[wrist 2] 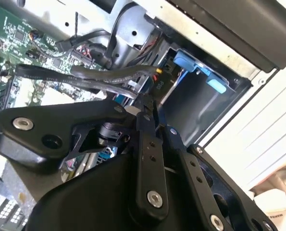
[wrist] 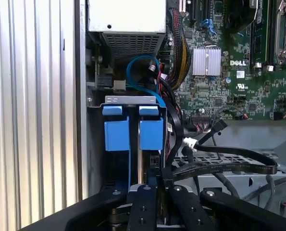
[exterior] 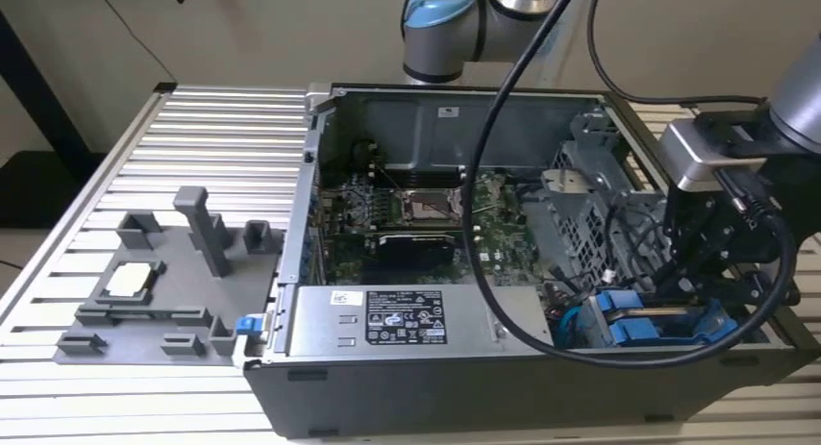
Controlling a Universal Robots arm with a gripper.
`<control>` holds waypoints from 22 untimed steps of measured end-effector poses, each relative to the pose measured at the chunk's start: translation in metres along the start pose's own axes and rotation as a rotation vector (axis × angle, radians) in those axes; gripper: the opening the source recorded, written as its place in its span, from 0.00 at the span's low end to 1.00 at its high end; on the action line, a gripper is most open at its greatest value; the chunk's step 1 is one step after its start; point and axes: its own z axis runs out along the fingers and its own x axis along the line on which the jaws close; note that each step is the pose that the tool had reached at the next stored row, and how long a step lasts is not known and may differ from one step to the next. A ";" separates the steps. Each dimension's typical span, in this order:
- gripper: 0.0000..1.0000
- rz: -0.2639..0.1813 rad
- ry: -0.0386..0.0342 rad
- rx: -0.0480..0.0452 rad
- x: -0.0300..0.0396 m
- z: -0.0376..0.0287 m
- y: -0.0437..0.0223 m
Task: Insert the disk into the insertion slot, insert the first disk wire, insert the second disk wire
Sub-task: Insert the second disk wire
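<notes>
The insertion slot (wrist: 133,103) is the grey bay in the case corner on the exterior view's right, also seen as the insertion slot (exterior: 648,322) (wrist 2: 193,96). The disk's blue caddy (wrist: 151,134) sits in it; the drive body is mostly hidden. In both wrist views my gripper (wrist: 161,182) (wrist 2: 150,108) hangs just beside the bay. It is shut on the end of a flat black disk wire (wrist: 229,167) (wrist 2: 85,74). A second black wire with a white plug (wrist: 190,143) lies loose close by. From outside, the gripper (exterior: 686,277) is down inside the case.
The grey power supply (exterior: 385,320) lies along the case's front wall and the motherboard (exterior: 410,210) covers the case floor. A perforated metal cage (wrist: 239,185) and loose black cables crowd the bay. A grey fixture plate (exterior: 154,291) lies on the slatted table.
</notes>
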 end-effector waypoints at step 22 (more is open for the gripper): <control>0.24 0.008 -0.0094 -0.0001 -0.0007 -0.0243 -0.0020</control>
